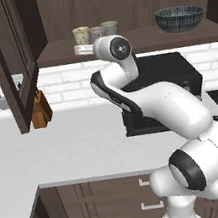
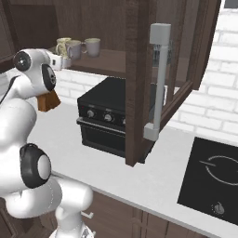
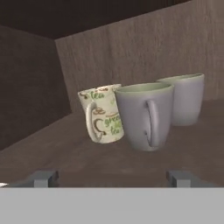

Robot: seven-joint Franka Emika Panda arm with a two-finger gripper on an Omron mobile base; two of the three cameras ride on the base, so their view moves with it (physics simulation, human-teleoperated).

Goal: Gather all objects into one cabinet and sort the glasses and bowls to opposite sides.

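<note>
On the left end of the open cabinet's shelf (image 1: 139, 39) stand three glasses close together. They are a cream patterned cup (image 3: 103, 113), a grey cup (image 3: 144, 116) touching it, and a pale grey-green cup (image 3: 183, 98) behind. The same cream (image 1: 81, 34), grey (image 1: 96, 33) and pale (image 1: 110, 27) cups show from the left base. The wide dark ribbed bowl (image 1: 180, 18) sits at the shelf's right end. My gripper (image 3: 113, 178) is open just in front of the cups, low over the shelf, with nothing between its fingertips (image 3: 43, 177). From the right base the gripper (image 2: 62, 62) is just left of the cups (image 2: 74, 48).
The cabinet's left door (image 1: 14, 62) hangs open, and the right door (image 2: 139, 83) with its grey bar handle (image 2: 158, 79) also stands open. A black oven box (image 1: 164, 91) sits on the counter under the shelf, with a knife block (image 1: 40, 112) at left and a cooktop (image 2: 214, 172) at right.
</note>
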